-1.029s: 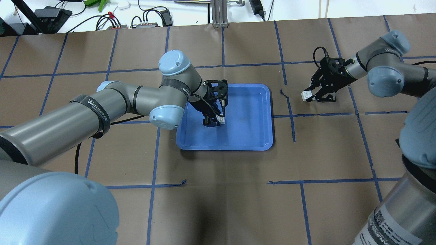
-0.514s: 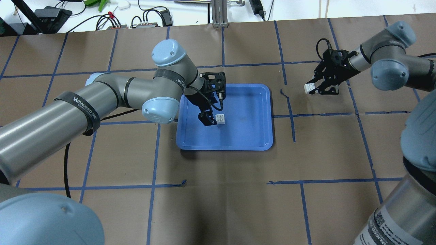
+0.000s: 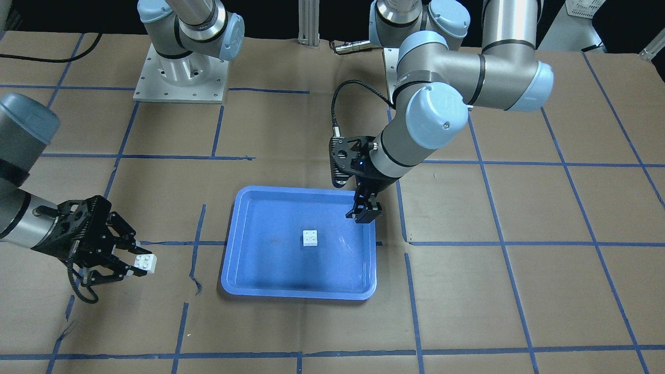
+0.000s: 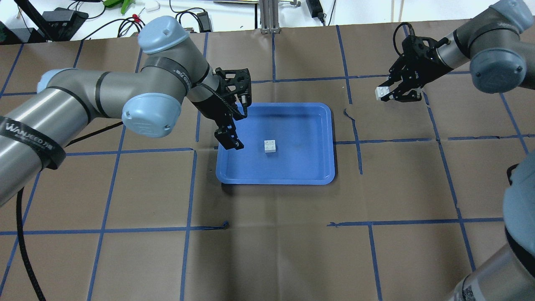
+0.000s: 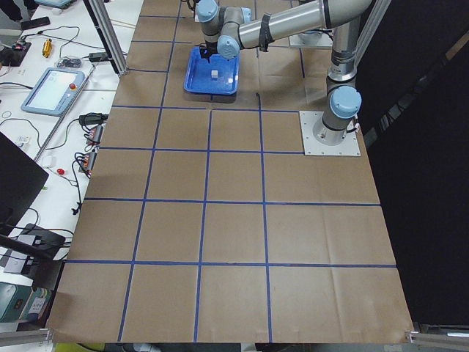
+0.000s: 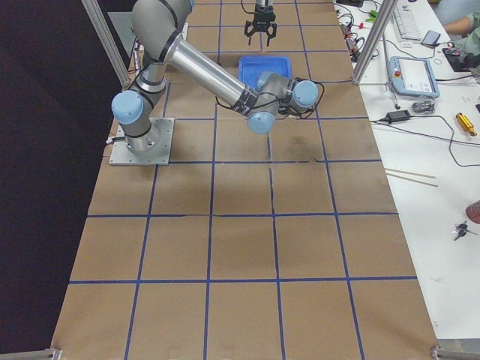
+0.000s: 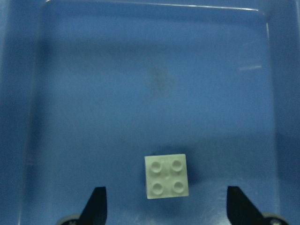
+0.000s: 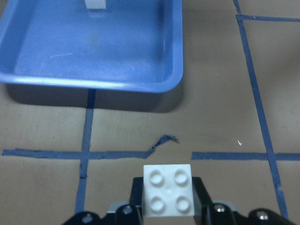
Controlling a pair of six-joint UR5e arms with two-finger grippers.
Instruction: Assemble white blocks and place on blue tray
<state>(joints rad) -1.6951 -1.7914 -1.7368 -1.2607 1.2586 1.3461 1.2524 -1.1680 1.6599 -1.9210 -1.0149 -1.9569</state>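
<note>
Gripping one white block point(image 4: 381, 93) toward the worktop's far right corner, the right gripper point(image 4: 384, 94) may skid the second block point(image 4: 270, 146) across the blue tray point(image 4: 301, 123) mid-worktop, since the left gripper point(image 4: 229, 141) hangs released beside it.

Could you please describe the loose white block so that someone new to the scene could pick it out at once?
Find the blue tray in the middle of the brown table. A small white block sits alone near its centre, studs up. Its twin is held off the tray by the right gripper; nothing touches this one.
</note>
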